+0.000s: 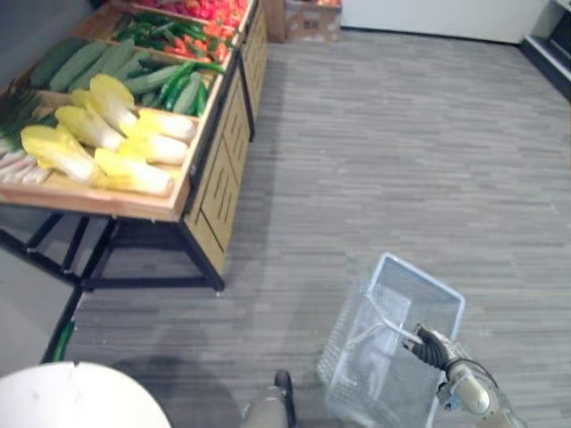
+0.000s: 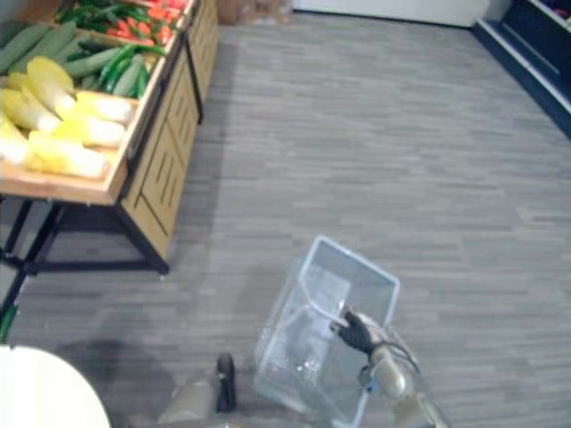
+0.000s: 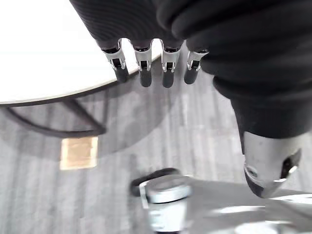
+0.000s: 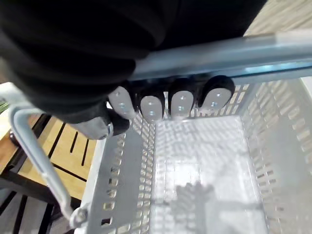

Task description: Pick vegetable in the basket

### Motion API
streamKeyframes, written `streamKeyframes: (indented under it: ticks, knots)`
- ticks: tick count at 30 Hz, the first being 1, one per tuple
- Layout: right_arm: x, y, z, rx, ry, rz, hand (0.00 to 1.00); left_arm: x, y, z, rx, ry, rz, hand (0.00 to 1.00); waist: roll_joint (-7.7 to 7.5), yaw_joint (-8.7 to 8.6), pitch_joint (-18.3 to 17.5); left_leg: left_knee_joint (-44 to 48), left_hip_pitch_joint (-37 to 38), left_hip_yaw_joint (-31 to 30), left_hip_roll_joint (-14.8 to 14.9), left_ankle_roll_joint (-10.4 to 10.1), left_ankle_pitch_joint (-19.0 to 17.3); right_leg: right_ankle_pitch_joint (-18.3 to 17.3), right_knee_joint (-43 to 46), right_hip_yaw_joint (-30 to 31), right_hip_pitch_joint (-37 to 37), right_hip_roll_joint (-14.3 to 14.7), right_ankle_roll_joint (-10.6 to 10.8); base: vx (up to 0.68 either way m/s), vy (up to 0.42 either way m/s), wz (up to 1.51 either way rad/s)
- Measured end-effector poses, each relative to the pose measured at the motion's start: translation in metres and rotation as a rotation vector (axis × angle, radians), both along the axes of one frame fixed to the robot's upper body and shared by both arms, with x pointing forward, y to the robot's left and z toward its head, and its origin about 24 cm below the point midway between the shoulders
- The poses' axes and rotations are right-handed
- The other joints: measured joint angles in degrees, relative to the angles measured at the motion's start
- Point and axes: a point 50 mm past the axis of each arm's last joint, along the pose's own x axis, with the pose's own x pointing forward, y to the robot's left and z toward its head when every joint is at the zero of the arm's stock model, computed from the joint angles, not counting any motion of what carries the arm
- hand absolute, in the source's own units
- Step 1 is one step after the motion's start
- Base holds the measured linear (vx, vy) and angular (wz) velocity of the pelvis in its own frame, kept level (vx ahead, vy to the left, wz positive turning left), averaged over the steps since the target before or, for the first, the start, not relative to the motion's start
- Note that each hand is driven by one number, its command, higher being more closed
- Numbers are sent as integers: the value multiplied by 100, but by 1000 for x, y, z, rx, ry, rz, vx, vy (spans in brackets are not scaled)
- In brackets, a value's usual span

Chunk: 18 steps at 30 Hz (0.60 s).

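Note:
A clear plastic basket [image 1: 419, 278] hangs low at my right side over the floor, and it holds nothing inside [image 4: 195, 161]. My right hand [image 1: 433, 346] is shut on the basket's plastic handle [image 4: 219, 56], fingers [image 4: 165, 105] curled round the bar. The vegetables lie on a wooden stand [image 1: 134, 203] at the upper left: yellow-white endives [image 1: 107, 134], cucumbers [image 1: 89, 62], green and red peppers [image 1: 178, 36]. My left hand [image 3: 146, 68] hangs open above the floor beside a white round table, holding nothing.
The white round table [image 1: 71, 397] stands at my lower left. The stand rests on a black metal frame [image 1: 98, 267] with slatted wooden sides. Cardboard boxes [image 1: 303, 18] sit against the far wall. Grey plank floor stretches out to the right.

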Motion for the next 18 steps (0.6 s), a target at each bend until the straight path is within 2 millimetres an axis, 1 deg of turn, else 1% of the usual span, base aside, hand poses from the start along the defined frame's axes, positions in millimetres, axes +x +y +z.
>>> streamKeyframes:
  ticks: [1, 2, 3, 4, 5, 6, 7, 8, 9, 10, 11, 12, 13, 14, 15, 16, 17, 18]
  knots:
    - [0, 4, -1, 8, 0, 7, 100, 4, 0, 1, 1, -10, -15, 0, -17, -42, 0, -85, 150, -98, -127, 40, -71, -37, 526, 139, -184, 39, 21, 552, 289, 56]
    - [-1, 6, -2, 14, 5, 11, 100, 14, 1, 2, 7, -30, -42, 0, -64, -131, 12, -286, 502, -281, -311, 124, -160, -189, 1425, 308, -501, 240, -126, 555, 214, 85]
    - [-4, 4, -3, 11, 11, 7, 100, 17, 1, 3, 10, -35, -58, 0, -38, -204, 33, -546, 944, -517, -440, 225, -231, -480, 1941, 185, -678, 433, -324, 569, 178, 89]
    - [-4, 2, -2, 8, 10, 2, 100, 19, 0, 3, 7, -33, -71, 0, 16, -252, 77, -668, 1217, -638, -476, 282, -297, -655, 2090, 1, -755, 510, -414, 569, 117, 86]
    - [-5, 0, -3, 3, 14, -2, 100, 21, -3, 2, 2, -31, -89, 0, 83, -315, 151, -906, 1729, -859, -497, 321, -372, -987, 2213, -470, -918, 577, -571, 673, 94, 83]
    - [-5, 1, -2, 4, 11, -2, 100, 22, -4, 2, -1, -29, -101, 0, 185, -356, 184, -1016, 2098, -1051, -492, 326, -473, -1236, 2087, -869, -1161, 598, -640, 553, 70, 84]
    - [-5, 1, -1, 5, 5, -1, 100, 24, -4, 2, -1, -31, -106, 0, 174, -386, 192, -1031, 2238, -1150, -488, 337, -522, -1319, 1932, -1005, -1294, 620, -641, 542, 26, 97]
    - [-4, 1, -1, 7, 2, -2, 100, 30, -5, 3, -1, -43, -116, 0, 143, -440, 230, -1018, 2478, -1341, -468, 363, -564, -1423, 1447, -1112, -1518, 717, -626, 442, -41, 100]
    - [-4, 0, -1, 7, 2, -6, 100, 33, -4, 3, 0, -52, -119, 0, 143, -484, 235, -982, 2581, -1524, -391, 369, -575, -1407, 835, -1112, -1617, 860, -602, 691, -96, 145]
    - [-4, -1, -1, 10, 0, -17, 100, 38, -4, 4, 0, -63, -126, 0, 164, -568, 245, -919, 2684, -1792, -260, 358, -580, -1307, -138, -1039, -1688, 1039, -452, 593, -118, 131]
    - [-3, -2, 0, 11, -1, -21, 100, 40, -4, 5, -1, -66, -128, 0, 167, -599, 247, -882, 2719, -1912, -189, 330, -596, -1210, -626, -942, -1718, 1117, -352, 606, -164, 144]
    - [-2, -5, 1, 9, -7, -32, 100, 40, -3, 5, 1, -66, -129, 0, 155, -634, 251, -788, 2798, -2114, -64, 222, -656, -933, -1606, -700, -1746, 1274, -204, 607, -204, 122]
    - [-1, -8, 3, 0, -15, -36, 100, 39, -2, 5, 2, -62, -127, 0, 119, -626, 254, -644, 2878, -2285, 30, -11, -789, -463, -2494, -381, -1755, 1332, -173, 618, -235, 113]
    - [-1, -9, 3, -4, -17, -37, 100, 36, -2, 4, 3, -55, -124, 0, 73, -624, 248, -549, 2913, -2372, 40, -138, -864, -203, -2903, -225, -1753, 1323, -134, 651, -299, 92]
    - [-1, -9, 4, -4, -19, -34, 100, 27, 4, 4, 12, -40, -95, 0, -102, -606, 253, -392, 3040, -2548, 3, -356, -1000, 174, -3542, 41, -1718, 1215, -118, 842, -481, 94]
    - [-1, -9, 4, -5, -16, -33, 100, 14, 12, 4, 25, -10, -47, 0, -242, -622, 257, -231, 3196, -2812, -2, -514, -1171, 822, -3620, 170, -1638, 1084, 23, 864, -512, 91]
    - [-1, -12, 3, -12, -10, -44, 100, 12, 11, 2, 18, -2, -20, 0, -199, -620, 276, -138, 3246, -2937, 75, -536, -1222, 1097, -3355, 119, -1673, 1141, 36, 826, -501, 83]
    - [8, -17, 8, -27, -30, -62, 100, 12, 2, -2, -16, 6, 16, 0, 70, -578, 328, 120, 3076, -3186, 299, -544, -1077, 523, -2611, -98, -1862, 1291, -129, 495, -293, 57]
